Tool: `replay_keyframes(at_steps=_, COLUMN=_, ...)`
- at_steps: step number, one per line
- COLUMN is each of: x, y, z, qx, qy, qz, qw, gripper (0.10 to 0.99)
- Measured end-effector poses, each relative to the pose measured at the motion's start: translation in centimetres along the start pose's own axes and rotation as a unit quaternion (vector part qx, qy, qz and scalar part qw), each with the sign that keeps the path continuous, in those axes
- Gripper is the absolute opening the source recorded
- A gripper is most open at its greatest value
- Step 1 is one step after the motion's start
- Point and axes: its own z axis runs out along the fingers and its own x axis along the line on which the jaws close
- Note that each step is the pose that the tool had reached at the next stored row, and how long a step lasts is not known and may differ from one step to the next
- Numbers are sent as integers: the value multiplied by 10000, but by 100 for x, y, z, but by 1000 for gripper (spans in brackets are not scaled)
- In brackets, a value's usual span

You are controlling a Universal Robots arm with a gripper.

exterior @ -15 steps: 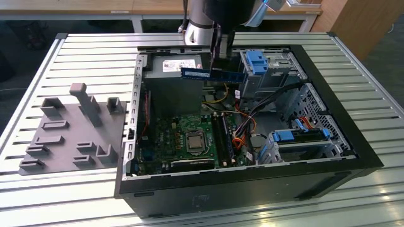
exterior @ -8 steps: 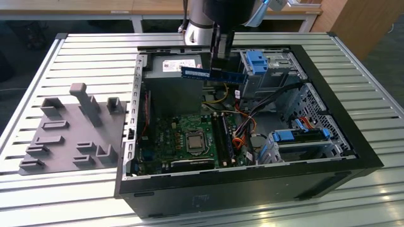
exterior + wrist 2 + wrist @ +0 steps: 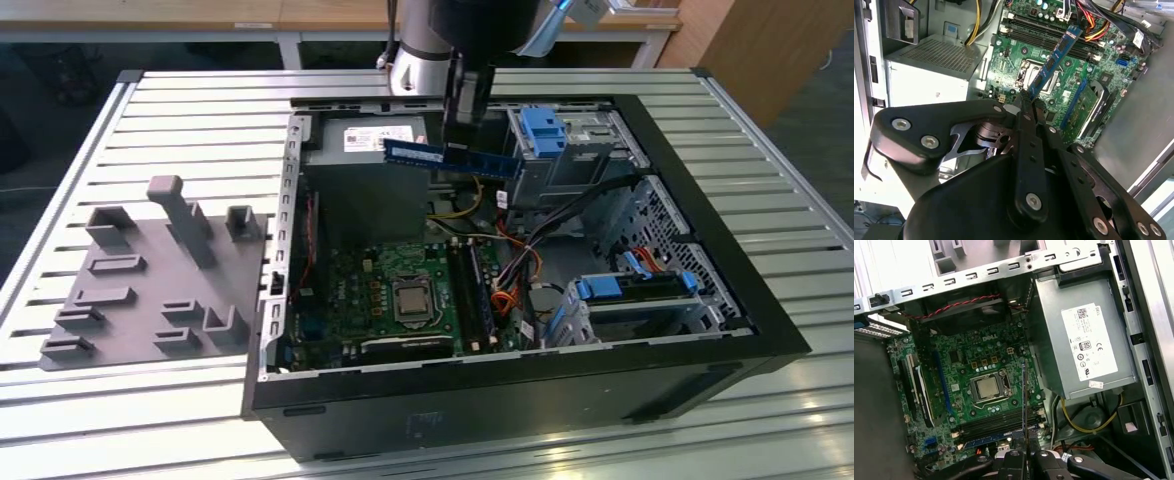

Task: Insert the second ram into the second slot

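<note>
My claw (image 3: 462,148) is clenched tight on the second ram (image 3: 451,157). It is a long, thin blue stick. I hold it by its middle, up in the air over the open computer case (image 3: 534,378). In the exterior view the stick lies almost flat, and both ends poke out past my fingers. It hangs in front of the grey power box (image 3: 363,140) and near a blue drive clip (image 3: 543,130).

In the second wrist view my claw (image 3: 1026,100) pinches one edge of the second ram (image 3: 1056,57), and the stick points out over the green motherboard (image 3: 1019,65). The long dark ram slots (image 3: 1044,31) are further down, well apart from the stick. The stick is not in any slot.

In the first wrist view I see the stick (image 3: 1024,400) from its thin edge, like a line. It rises from my claw (image 3: 1024,454), across the ram slots (image 3: 999,422) and beside the square chip socket (image 3: 986,388).

A grey holder tray (image 3: 134,300) sits on the slatted table (image 3: 200,100), at the exterior view's left of the case.
</note>
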Motion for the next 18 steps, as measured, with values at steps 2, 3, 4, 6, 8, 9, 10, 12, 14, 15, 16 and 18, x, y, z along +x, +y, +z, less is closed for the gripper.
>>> replay_keyframes(at_steps=2, x=0, y=0, z=0, qx=1, qy=-2, qz=40, qw=10000, gripper=137)
replay_keyframes(at_steps=3, x=0, y=0, z=0, qx=1, qy=-2, qz=60, qw=10000, gripper=137)
replay_keyframes(at_steps=4, x=0, y=0, z=0, qx=1, qy=-3, qz=82, qw=10000, gripper=137)
replay_keyframes(at_steps=6, x=0, y=0, z=1, qx=2, qy=-4, qz=120, qw=9999, gripper=137)
replay_keyframes(at_steps=8, x=0, y=0, z=1, qx=3, qy=-6, qz=155, qw=9999, gripper=137)
replay_keyframes(at_steps=9, x=0, y=0, z=1, qx=3, qy=-6, qz=173, qw=9998, gripper=137)
replay_keyframes(at_steps=10, x=0, y=0, z=1, qx=3, qy=-7, qz=191, qw=9998, gripper=137)
replay_keyframes(at_steps=12, x=0, y=0, z=2, qx=4, qy=-9, qz=229, qw=9997, gripper=137)
replay_keyframes(at_steps=14, x=0, y=0, z=2, qx=5, qy=-10, qz=265, qw=9996, gripper=137)
replay_keyframes(at_steps=15, x=0, y=0, z=2, qx=5, qy=-10, qz=283, qw=9996, gripper=137)
replay_keyframes(at_steps=16, x=0, y=0, z=2, qx=5, qy=-11, qz=301, qw=9995, gripper=137)
replay_keyframes(at_steps=18, x=0, y=0, z=2, qx=6, qy=-12, qz=338, qw=9994, gripper=137)
